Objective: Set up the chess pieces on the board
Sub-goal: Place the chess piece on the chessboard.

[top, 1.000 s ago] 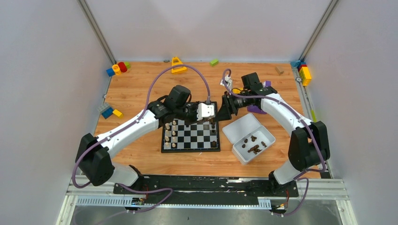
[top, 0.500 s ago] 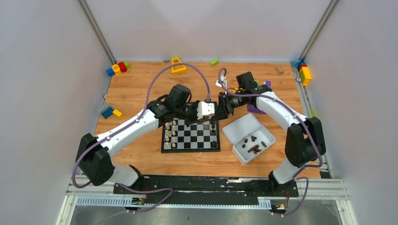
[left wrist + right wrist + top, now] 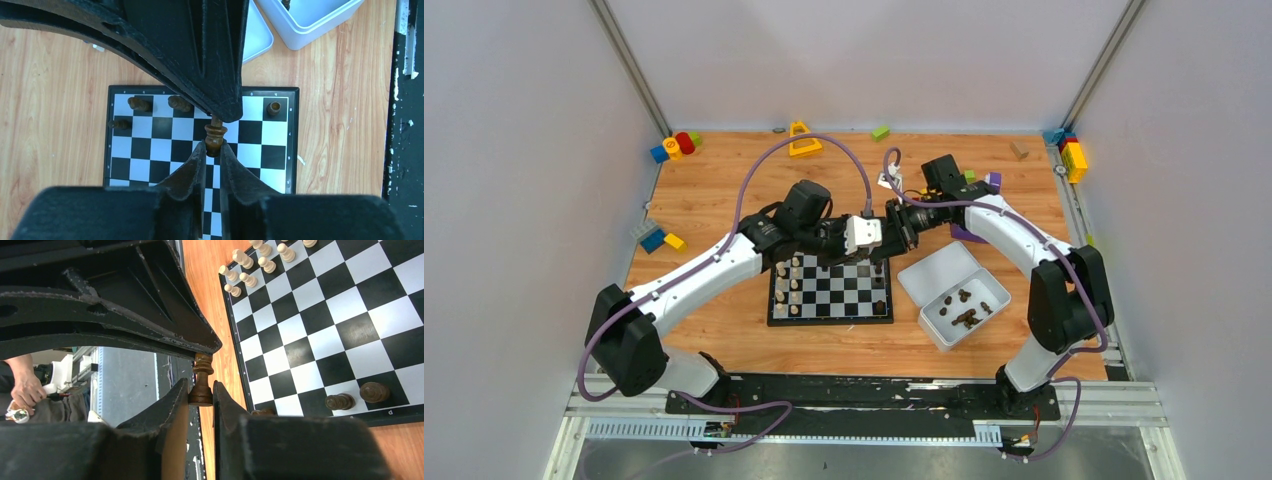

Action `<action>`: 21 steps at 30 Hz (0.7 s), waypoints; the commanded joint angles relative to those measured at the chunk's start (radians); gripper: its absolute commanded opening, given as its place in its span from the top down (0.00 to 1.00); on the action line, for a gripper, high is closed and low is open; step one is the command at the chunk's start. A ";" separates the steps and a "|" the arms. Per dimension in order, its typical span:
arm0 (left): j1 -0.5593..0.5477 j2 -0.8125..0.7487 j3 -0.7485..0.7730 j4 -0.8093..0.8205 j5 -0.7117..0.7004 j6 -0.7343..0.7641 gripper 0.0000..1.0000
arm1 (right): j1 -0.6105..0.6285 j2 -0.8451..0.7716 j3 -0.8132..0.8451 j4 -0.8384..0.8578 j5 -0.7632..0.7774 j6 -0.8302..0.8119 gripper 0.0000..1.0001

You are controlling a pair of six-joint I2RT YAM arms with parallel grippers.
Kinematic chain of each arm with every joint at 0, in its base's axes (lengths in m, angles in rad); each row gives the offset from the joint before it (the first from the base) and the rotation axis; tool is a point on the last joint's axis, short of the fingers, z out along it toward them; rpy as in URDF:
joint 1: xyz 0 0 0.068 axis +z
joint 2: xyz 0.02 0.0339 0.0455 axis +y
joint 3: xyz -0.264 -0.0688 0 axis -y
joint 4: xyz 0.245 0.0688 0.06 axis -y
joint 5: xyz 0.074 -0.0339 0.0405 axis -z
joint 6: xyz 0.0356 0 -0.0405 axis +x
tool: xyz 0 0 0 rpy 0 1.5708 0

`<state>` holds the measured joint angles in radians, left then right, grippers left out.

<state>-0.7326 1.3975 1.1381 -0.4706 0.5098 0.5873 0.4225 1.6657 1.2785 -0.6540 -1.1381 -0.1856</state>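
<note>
The flat square chessboard has black and pale grey-white checks and a thin black rim, on an orange-brown wood-grain counter. Cream turned chessmen line its left edge, dark brown turned chessmen its right. Right of the board lies a white rectangular tray. Over the board, the black left gripper and black right gripper pinch 1 glossy brown chessman.

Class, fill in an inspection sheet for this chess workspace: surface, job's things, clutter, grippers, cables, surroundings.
Surface: wooden table.
Job's things: board holds cream pieces at left, dark pieces at right edge; more in white tray.
Clutter: toy blocks at far and left edges.
Grippers: left gripper and right gripper both shut on one held piece, mid-air.
Cables: purple cables arch over both arms.
Surroundings: grey walls; person's hand beyond the table.
</note>
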 commanded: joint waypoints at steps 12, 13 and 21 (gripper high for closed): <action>0.247 -0.037 0.078 0.199 0.410 -0.376 0.15 | -0.077 -0.134 0.074 -0.022 -0.094 -0.084 1.00; 0.252 -0.035 0.081 0.212 0.452 -0.398 0.14 | -0.077 -0.139 0.081 -0.019 -0.098 -0.077 1.00; 0.257 0.012 0.044 0.542 0.598 -0.790 0.18 | -0.077 -0.157 0.109 0.041 -0.111 0.003 1.00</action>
<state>-0.4713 1.3972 1.1801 -0.1677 0.9676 0.0570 0.3405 1.5356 1.3441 -0.6670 -1.2064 -0.2096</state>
